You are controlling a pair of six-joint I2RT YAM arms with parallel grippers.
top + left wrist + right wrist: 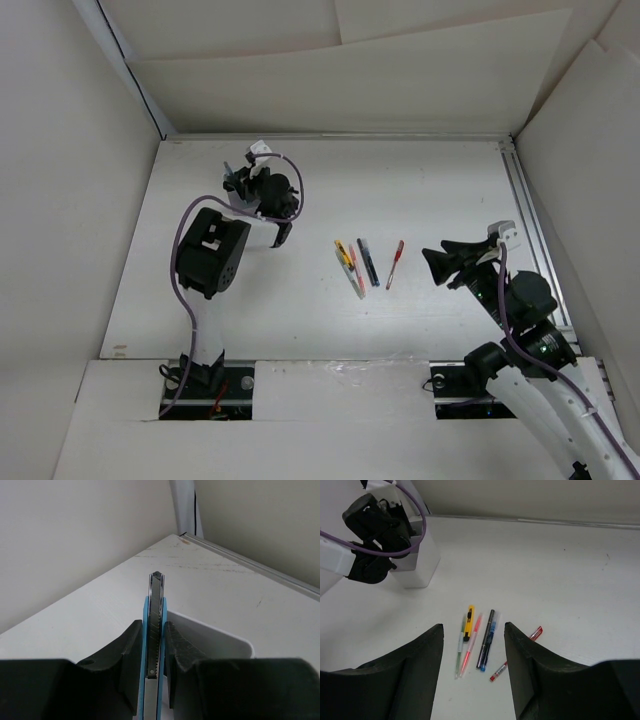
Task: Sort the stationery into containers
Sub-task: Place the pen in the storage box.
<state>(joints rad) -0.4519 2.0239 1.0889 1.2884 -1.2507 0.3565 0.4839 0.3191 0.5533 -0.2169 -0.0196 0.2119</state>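
The right gripper (428, 265) hovers low, jaws apart and empty, aimed at the loose thin plastic pens (486, 640). Yellow, pink, dark blue and red, they lie in a row well right of the small white rectangular plastic box (422, 564), not yet sorted. Farther off, directly above that box, the left gripper (152, 627) pinches a slim blue-cased snap-blade cutter (155, 597). Its arm is folded high, apparently to drop the cutter inside.

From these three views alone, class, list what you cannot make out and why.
Inside of the white box: top view, left arm covers it; left wrist view, fingers block most.
Handle of the blue cutter: left wrist view, cut off by the bottom edge.
Middle of the red pen: right wrist view, behind a finger.
Print on the pens: too small everywhere.
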